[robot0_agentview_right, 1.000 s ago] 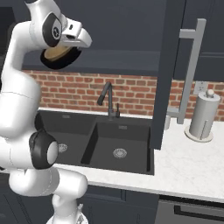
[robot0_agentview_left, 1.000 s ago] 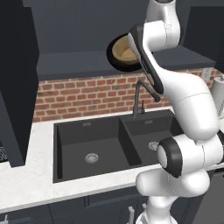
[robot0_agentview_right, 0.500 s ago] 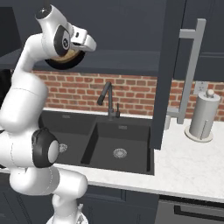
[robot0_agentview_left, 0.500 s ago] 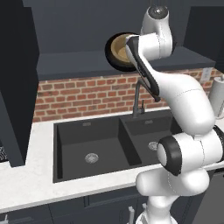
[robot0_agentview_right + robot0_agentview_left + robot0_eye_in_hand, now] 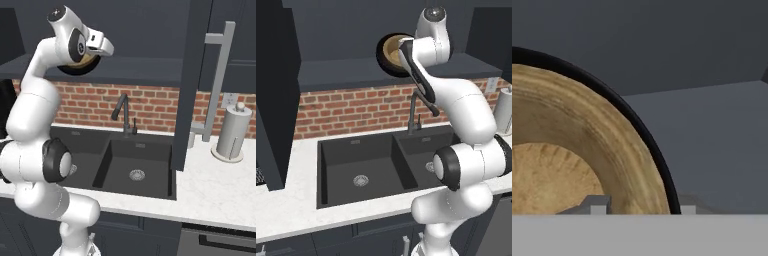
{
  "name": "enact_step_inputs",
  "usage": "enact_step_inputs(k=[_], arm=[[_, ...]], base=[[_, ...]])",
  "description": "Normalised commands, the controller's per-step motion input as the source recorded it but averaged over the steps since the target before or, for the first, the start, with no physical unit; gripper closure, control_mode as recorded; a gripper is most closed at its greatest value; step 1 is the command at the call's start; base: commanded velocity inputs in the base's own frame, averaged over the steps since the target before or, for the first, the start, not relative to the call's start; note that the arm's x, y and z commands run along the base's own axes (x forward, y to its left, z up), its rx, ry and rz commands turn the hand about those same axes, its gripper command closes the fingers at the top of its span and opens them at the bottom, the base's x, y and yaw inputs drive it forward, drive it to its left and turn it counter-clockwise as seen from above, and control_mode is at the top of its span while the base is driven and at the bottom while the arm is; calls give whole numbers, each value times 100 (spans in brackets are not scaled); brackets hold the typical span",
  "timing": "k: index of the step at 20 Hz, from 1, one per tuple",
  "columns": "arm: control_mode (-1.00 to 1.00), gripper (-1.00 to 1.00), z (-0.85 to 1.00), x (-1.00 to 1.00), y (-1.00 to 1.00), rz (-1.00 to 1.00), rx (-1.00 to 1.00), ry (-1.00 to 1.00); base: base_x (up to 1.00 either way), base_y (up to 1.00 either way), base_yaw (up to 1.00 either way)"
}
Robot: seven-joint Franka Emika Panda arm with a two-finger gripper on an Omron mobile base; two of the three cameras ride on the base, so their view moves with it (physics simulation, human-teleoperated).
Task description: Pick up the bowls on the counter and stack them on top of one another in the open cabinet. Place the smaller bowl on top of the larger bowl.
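Since a second earlier the arm had swung its upper links further upright, the hand still holding the bowl. The bowl (image 5: 392, 50) was tan wood inside with ring-like grain, shallow and round, and its own glossy black outer edge showed as a thin dark band around it. In the hand view the wooden bowl filled the left half of the frame, the black edge curving down its right side. The bowl was held in the air at the open cabinet (image 5: 346, 70), in the upper middle of the left base view and in the upper left of the right base view, half hidden there behind the wrist. The sink (image 5: 363, 167) below, sunk in the white counter (image 5: 291, 210), held nothing I could see but its drains. The gripper (image 5: 639, 206) held the bowl by its rim, two small tips at the bottom edge of the hand view standing apart with the wooden rim between them
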Motion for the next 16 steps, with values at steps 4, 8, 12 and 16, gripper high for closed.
enact_step_inputs(k=[4,8,12,16], arm=[[-100,100,0,39,0,-6,0,0],[-100,100,-11,40,1,-8,-2,0],[-100,100,-33,12,0,-9,-5,0],[-100,100,-42,8,0,-8,-7,0]], base=[[0,0,0],[0,0,0],[0,0,0],[0,0,0]])
